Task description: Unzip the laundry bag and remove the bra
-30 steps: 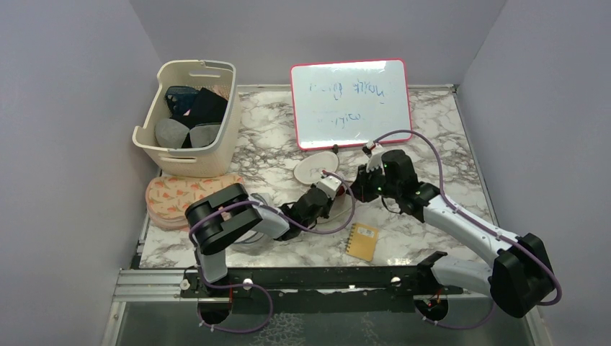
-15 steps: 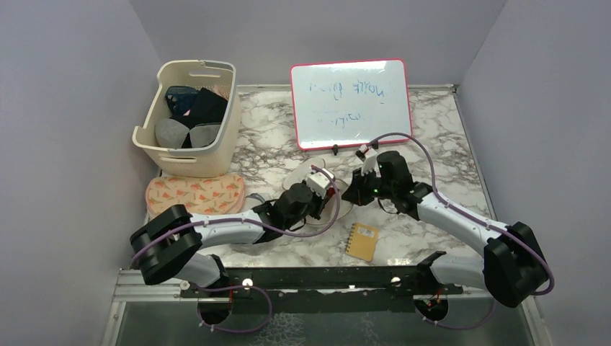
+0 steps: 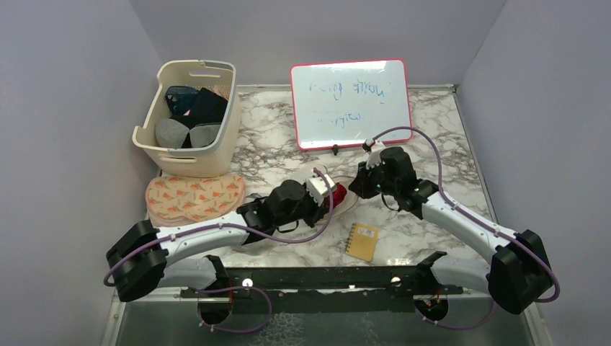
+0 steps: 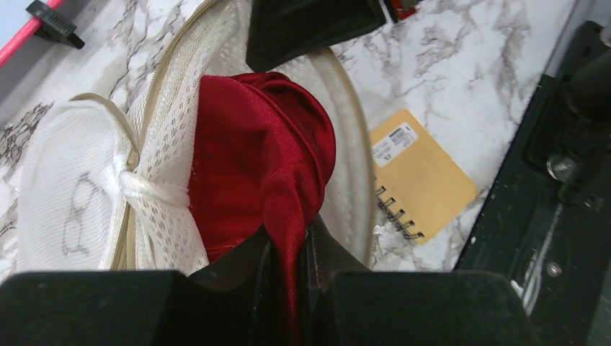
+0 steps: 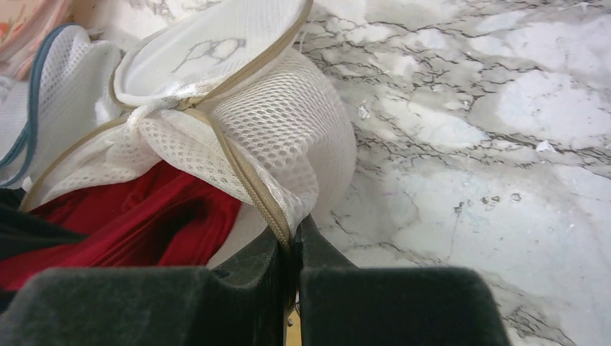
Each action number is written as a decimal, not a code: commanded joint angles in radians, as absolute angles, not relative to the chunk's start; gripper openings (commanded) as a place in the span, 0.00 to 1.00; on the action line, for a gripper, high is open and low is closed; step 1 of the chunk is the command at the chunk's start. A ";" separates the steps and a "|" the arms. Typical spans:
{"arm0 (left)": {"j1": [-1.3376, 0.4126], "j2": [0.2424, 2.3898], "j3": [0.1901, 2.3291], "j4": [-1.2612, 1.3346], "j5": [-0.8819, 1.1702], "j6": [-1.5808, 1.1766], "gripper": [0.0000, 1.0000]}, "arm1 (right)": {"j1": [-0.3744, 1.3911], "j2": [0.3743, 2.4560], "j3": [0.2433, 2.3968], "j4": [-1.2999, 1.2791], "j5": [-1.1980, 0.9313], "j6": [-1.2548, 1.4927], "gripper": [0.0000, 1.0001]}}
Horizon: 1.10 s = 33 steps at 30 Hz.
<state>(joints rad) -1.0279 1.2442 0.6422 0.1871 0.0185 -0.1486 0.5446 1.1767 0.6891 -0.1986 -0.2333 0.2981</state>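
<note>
Left arm (image 3: 209,229): stretched low across the tabletop (image 3: 432,137) from the left, so that its jaws meet the right arm's near the middle.
Left jaws: pinching a fold of the bra (image 4: 259,144) — red satin runs straight down between the two fingers.
Bra, place: directly ahead of the left jaws, bunched in a mound that rises out of the laundry bag (image 5: 288,122). Its far part lies under the mesh.
Bra, long axis: along the left jaws' own reach, from the pinch forward into the bag.
Bag mouth: unzipped and gaping toward the left jaws. The zip tape (image 5: 245,173) curves past the red cloth, and the round flap (image 4: 68,187) is folded off to one side of the left jaws.
Notebook (image 4: 421,180): on the other side of the left jaws, just beside the bag's rim and clear of the bra.
Right jaws: pressed together on the bag's zip-edged rim, with mesh bulging just ahead of them. The bra shows to their left, beyond that rim.
Right arm (image 3: 461,220): comes in from the right, opposite the left jaws, with the bag between the two.
Nearer to the bra: the left jaws, which hold it; the right jaws touch only the bag.
Coming move, as I judge it: the left jaws draw back along the bra's axis, away from the right jaws — these anchor the bag.
Risk: a strap or cup catching on the zip tape would drag the bag along.
</note>
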 commanded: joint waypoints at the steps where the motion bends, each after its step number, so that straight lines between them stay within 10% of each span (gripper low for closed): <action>1: -1.031 1.110 0.621 0.156 0.120 -0.125 0.00 | 0.551 1.148 0.704 -0.210 -0.174 0.283 0.04; 11: -1.031 1.019 0.690 0.292 0.166 -0.225 0.00 | 0.551 1.205 0.653 -0.097 -0.441 0.290 0.04; 33: -0.992 0.959 1.083 0.174 -0.462 -0.183 0.00 | 0.551 1.150 0.647 -0.132 -0.339 0.292 0.04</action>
